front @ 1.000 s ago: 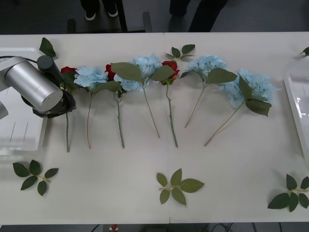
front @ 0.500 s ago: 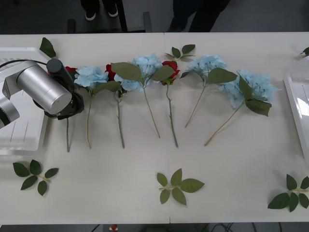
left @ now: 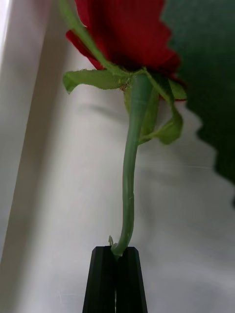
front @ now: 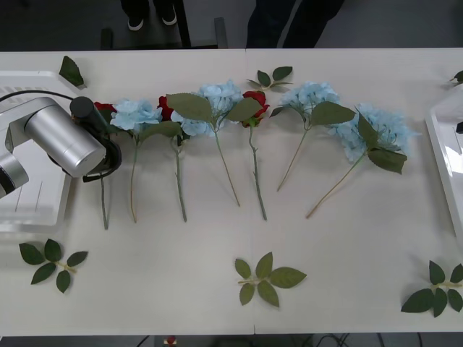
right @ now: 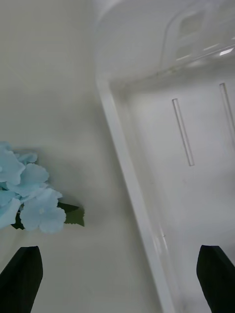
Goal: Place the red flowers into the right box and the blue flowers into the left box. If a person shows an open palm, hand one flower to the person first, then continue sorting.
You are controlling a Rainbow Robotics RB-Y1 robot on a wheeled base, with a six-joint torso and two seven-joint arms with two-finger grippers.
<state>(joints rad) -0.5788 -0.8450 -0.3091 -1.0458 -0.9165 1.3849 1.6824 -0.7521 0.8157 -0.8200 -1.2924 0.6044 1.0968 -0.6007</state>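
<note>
1. Now the left gripper [left: 116, 274] sits at the left end of the flower row on the table [front: 217, 246], just beside the left box [front: 36, 210], its black fingers [left: 103, 279] pressed together on the green stem of a red flower [left: 128, 34].
2. In the front view that same red rose head [front: 103, 107] peeks out past the arm's silver wrist, and its stem [front: 104, 210] trails toward the near edge.
3. The other red flowers [front: 255, 101] lie further along the row, between the blue flowers [front: 137, 112], heads toward the far edge.
4. The right gripper [right: 117, 274] hovers over the rim of the right box [right: 127, 166], fingers [right: 22, 279] spread wide apart with nothing between them; a blue cluster [right: 24, 195] lies on the table near that rim.
5. The right box [front: 445, 166] shows at the table's right edge in the front view, with the outermost blue flower [front: 380, 130] near it.
6. Loose leaf sprigs [front: 266, 278] lie along the near side of the table.
</note>
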